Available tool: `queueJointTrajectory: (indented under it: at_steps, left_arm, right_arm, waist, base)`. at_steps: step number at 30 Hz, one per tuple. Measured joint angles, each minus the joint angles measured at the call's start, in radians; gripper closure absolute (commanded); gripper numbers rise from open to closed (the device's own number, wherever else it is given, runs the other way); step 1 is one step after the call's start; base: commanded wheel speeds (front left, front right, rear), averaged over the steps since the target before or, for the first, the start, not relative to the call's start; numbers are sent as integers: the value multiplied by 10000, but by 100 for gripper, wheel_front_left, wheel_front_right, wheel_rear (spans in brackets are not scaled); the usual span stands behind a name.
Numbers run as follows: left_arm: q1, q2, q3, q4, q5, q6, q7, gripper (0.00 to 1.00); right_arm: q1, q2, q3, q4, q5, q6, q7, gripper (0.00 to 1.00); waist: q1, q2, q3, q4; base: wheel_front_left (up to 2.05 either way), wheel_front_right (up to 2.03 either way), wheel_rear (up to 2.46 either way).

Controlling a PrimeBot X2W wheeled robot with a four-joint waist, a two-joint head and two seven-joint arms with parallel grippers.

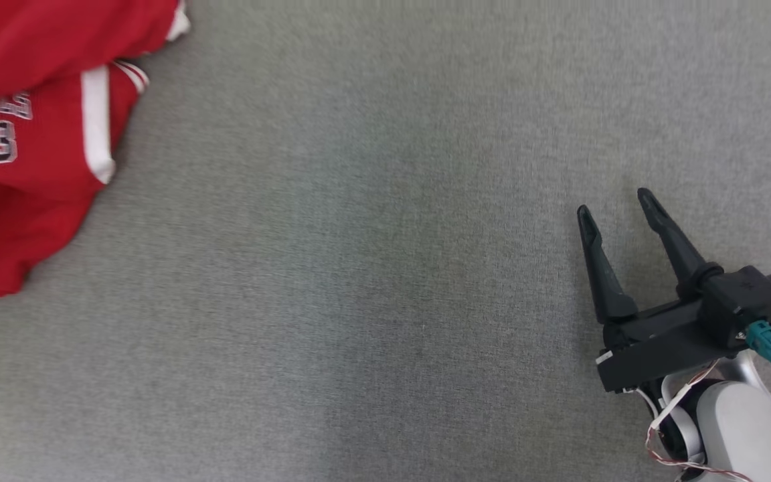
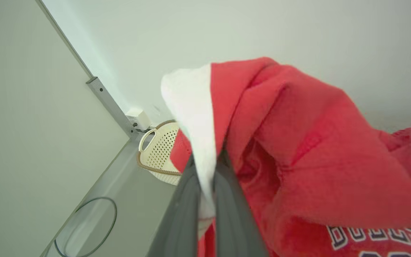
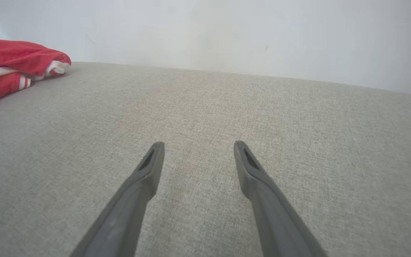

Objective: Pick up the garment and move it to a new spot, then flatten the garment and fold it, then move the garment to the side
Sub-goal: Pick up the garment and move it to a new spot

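A: The left gripper (image 2: 207, 157) is pinching the garment's (image 1: 31, 154) white trim (image 2: 191, 103), fingers closing tight on it.
B: The garment is bunching at the grey surface's (image 1: 359, 301) left side. The right gripper (image 1: 615, 203) is hanging over the surface's right side, spread wide and carrying nothing.
A: It's looking soft, light and floppy, so it'll likely be sagging wherever it's unsupported.
B: I'd be taking a second hold on a hemmed edge, not the loose middle.

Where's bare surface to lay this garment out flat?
The grey surface is bare from the edge of the red garment across to the open right gripper. It is crowded at the head view's upper left, where the left gripper pinches the bunched cloth.
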Motion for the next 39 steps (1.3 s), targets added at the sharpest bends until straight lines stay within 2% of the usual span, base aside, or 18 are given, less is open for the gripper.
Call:
queueJointTrajectory:
  at_steps: [6,15,23,29,35,39]
  left_arm:
    - [70,-336,203,-1206,-102,234,-336,100]
    - [2611,-1118,224,-4635,-320,660,-357,100]
    - [5490,-1785,-217,-8259,-869,1285,1264,100]
    - [6531,-2393,-1066,-10483,-953,1536,1885,100]
    - [6771,-3210,-2019,-10980,-1221,1315,2173,100]
    - [6420,-3745,-2984,-10713,-1137,880,2351,100]
  right_arm:
    - [129,290,-19,378,109,0,-255,0]
    - [541,671,-104,878,318,0,-591,0]
    - [882,899,-320,1108,382,0,-765,0]
    - [915,1057,-468,1168,382,0,-861,0]
    - [765,1229,-368,1383,405,0,-1049,0]
    - [616,1273,-261,1505,418,0,-1151,0]
  waist:
    - [-1,-1,-757,127]
    - [-3,-3,-1999,113]
    - [-3,-3,-2745,-144]
    - [-2,-3,-2866,-523]
    - [-1,-2,-2847,-1045]
    - [-1,-2,-2790,-1559]
  base:
    - [0,0,0]
    - [0,0,0]
    - [0,0,0]
    - [0,0,0]
    - [0,0,0]
    - [0,0,0]
